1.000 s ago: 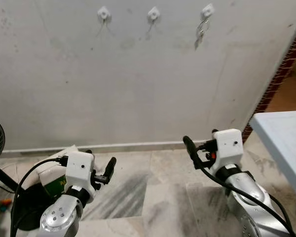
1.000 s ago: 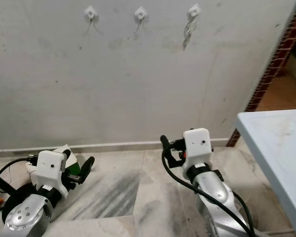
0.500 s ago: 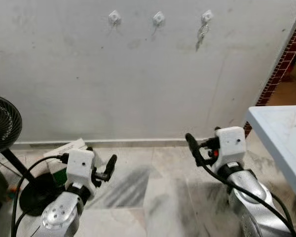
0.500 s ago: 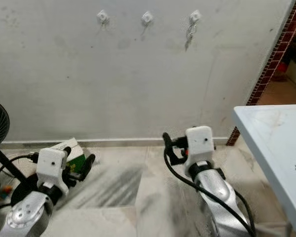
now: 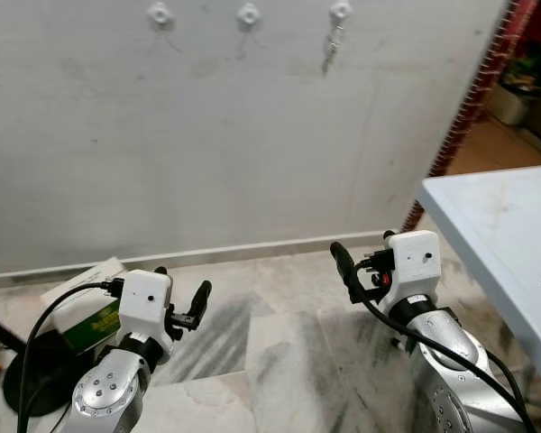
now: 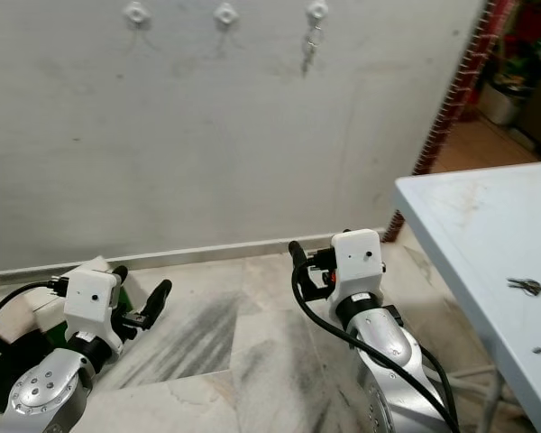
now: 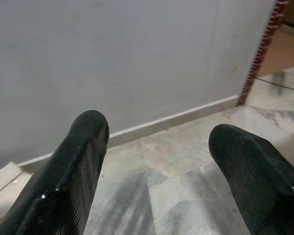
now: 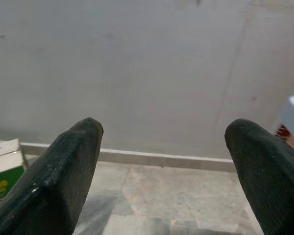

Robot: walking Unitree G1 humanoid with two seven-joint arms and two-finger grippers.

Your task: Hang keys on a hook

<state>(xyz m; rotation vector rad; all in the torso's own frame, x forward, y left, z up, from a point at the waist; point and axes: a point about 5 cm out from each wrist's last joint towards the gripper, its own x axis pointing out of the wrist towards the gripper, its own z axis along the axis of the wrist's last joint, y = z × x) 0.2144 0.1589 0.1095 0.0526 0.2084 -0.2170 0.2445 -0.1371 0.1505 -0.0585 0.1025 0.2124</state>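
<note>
2 keys (image 6: 524, 286) lie on the surface (image 6: 460, 216), well right of the right pincer (image 6: 299, 262); light, stiff, slippery, best pinched at the ring. 1 set (image 5: 330, 50) already hangs on the right hook (image 5: 341, 11). Both pincers, left (image 5: 198, 302) too, are spread, holding nothing. Key detail is too small.

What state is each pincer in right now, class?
Left pincer: open, holding nothing.
Right pincer: open, holding nothing.

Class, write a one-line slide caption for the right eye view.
Keys hang on the rightmost wall hook; more keys lie on the table.
</note>
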